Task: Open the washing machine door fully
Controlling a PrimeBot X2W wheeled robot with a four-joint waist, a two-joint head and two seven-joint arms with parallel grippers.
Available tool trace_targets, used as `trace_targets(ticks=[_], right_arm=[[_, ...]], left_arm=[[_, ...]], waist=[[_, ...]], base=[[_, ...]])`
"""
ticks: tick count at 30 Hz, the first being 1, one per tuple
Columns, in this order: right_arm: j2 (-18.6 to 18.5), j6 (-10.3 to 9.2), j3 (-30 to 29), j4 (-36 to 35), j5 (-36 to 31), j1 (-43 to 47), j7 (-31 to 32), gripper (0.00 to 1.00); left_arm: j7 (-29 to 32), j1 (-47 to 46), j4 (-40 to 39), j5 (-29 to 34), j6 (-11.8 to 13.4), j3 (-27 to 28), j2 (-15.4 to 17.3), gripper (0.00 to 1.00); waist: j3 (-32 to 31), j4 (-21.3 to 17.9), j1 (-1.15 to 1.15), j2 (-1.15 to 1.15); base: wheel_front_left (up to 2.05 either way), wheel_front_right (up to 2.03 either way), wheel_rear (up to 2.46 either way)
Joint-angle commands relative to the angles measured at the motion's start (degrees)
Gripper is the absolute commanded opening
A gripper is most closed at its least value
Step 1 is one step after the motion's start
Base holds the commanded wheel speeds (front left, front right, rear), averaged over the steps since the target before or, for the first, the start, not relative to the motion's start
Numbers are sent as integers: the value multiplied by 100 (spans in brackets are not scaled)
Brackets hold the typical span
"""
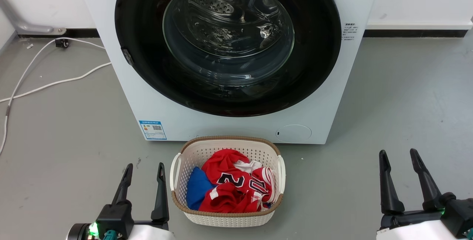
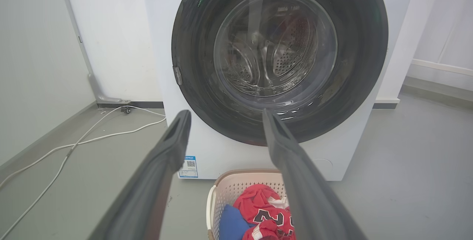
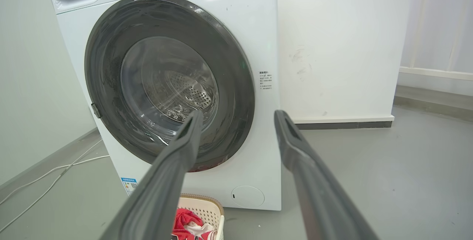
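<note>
1. White cable (image 1: 55, 81): lies loose on the grey floor, left of the machine, well apart from both arms.
2. Left gripper (image 1: 145, 166): low at the left, jaws spread and holding nothing, aimed at the machine. Probably parked short of its reach.
3. Washing machine (image 1: 229, 127): white front-loader, centre.
4. Washing machine door (image 1: 228, 44): covers most of the machine's front and sits closed and flush. The steel drum (image 2: 275, 48) behind the glass looks empty. A small grey catch (image 1: 127, 57) on the left rim is likely the pull point, so opening has not begun.
5. Laundry basket (image 1: 176, 160): on the floor just before the machine, between the grippers, probably staged for loading. It holds a red jersey (image 1: 232, 190) and a blue cloth (image 1: 196, 188).
6. Right gripper (image 1: 398, 153): low at the right, jaws spread, holding nothing.
</note>
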Motion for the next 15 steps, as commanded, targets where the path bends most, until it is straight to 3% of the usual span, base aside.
trace_targets(ticks=[1,10,11,13,15], right_arm=[[17,-2,-2,37,60,52,-12,100],[17,-2,11,132,139,38,-12,100],[17,-2,20,129,132,33,-12,82],[17,-2,28,119,112,27,-12,0],[17,-2,67,134,132,40,-12,0]], left_arm=[[-29,44,15,17,-38,17,-8,100],[-23,74,53,-31,-71,65,-21,100],[-23,72,56,-42,-67,62,-22,100],[-23,64,65,-54,-56,49,-22,100],[-23,54,74,-77,-44,47,-22,100]], waist=[[-2,1,0,0],[-14,-19,0,0],[-13,-19,0,0],[-13,-16,0,0],[-13,-12,0,0]], base=[[0,0,0],[0,0,0],[0,0,0],[0,0,0],[0,0,0]])
